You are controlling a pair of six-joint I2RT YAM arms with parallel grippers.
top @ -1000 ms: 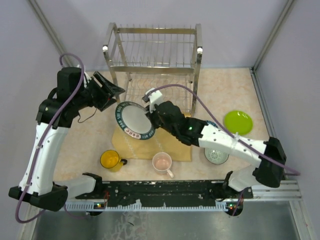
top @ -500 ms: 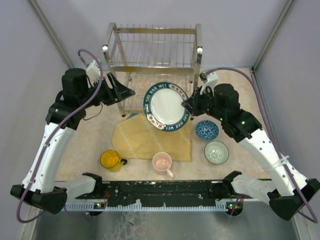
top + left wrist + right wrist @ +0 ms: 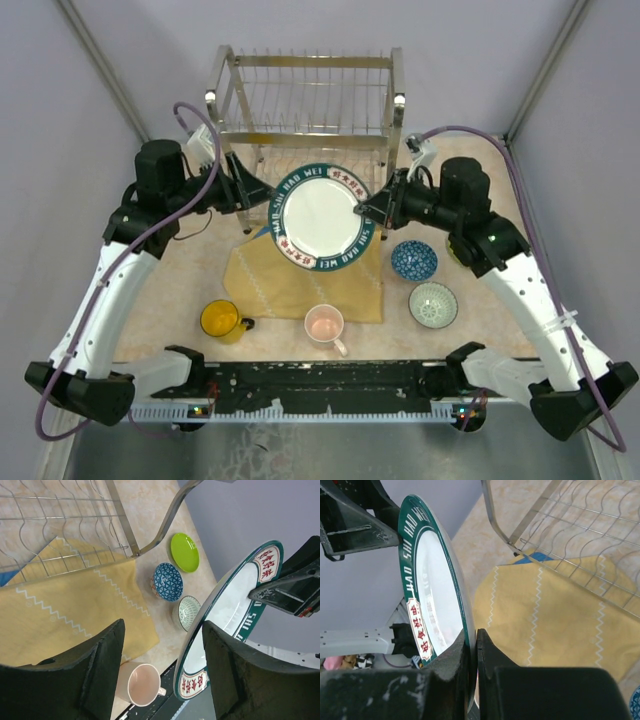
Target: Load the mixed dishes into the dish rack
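Observation:
My right gripper [image 3: 368, 210] is shut on the right rim of the white plate with the dark patterned rim [image 3: 320, 217], holding it up in front of the dish rack [image 3: 305, 120]. The right wrist view shows both fingers pinching that rim [image 3: 472, 640]. My left gripper [image 3: 258, 190] is open at the plate's left edge. In the left wrist view the plate [image 3: 235, 600] stands edge-on between the fingers [image 3: 164, 630], close to the right one. On the table lie a yellow mug [image 3: 220, 319], pink mug [image 3: 324, 325], blue bowl [image 3: 413, 260], grey-green bowl [image 3: 433, 304] and lime-green plate [image 3: 185, 552].
A yellow patterned cloth [image 3: 290, 285] lies in front of the rack, under the raised plate. The rack's lower wire shelf [image 3: 570, 525] is just behind the plate. Grey walls close in the table on both sides.
The right arm swung right and lifted the plate from over the cloth up to the rack front, turning its face upward. The left gripper moved right to the plate's left edge.

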